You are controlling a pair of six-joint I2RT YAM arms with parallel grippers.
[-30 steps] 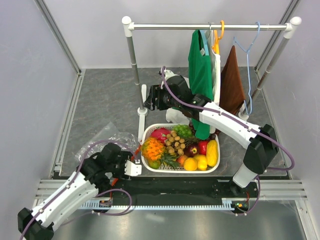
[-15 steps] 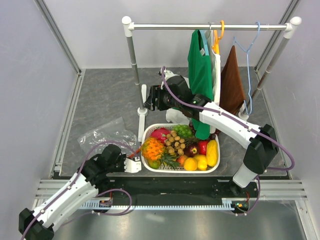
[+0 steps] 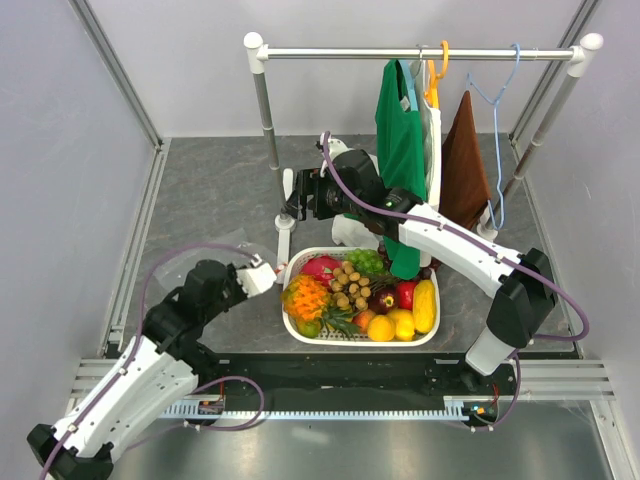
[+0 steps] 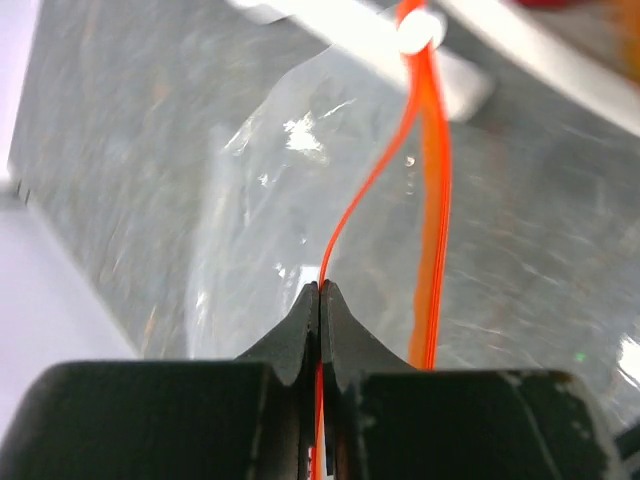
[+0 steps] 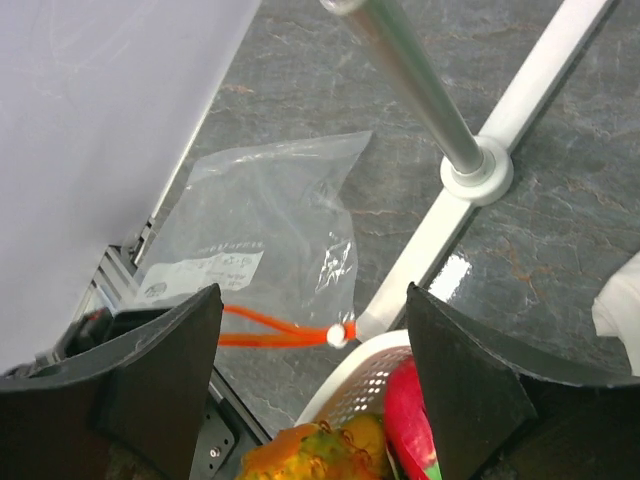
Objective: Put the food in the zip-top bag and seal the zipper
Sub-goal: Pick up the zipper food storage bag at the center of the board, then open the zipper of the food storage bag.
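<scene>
The zip-top bag [image 5: 270, 205] lies clear and floppy on the grey table left of the basket, its white label [image 5: 200, 272] facing up; from above the zip-top bag [image 3: 232, 247] is only faint. My left gripper [image 4: 320, 290] is shut on one lip of the orange-red zipper [image 4: 345, 215]; the other lip [image 4: 432, 200] runs beside it, apart, up to the white slider [image 4: 418, 30]. That gripper [image 3: 262, 275] sits by the basket's left rim. The food stays in the basket: an orange pineapple [image 3: 306, 298] and yellow lemons [image 3: 402, 323]. My right gripper [image 5: 315, 300] hangs open and empty above the slider [image 5: 340, 335].
A white slotted basket [image 3: 360, 343] holds several other toy fruits. Behind it stands a clothes rack whose post [image 3: 266, 110] and white foot [image 5: 470, 170] are close to the bag. A green garment [image 3: 402, 140] and a brown one [image 3: 463, 165] hang at the right.
My left gripper has shut on the zipper strip and carried it up and away, toward the back of the table. The right gripper's fingers have spread a little wider; that arm has barely moved.
</scene>
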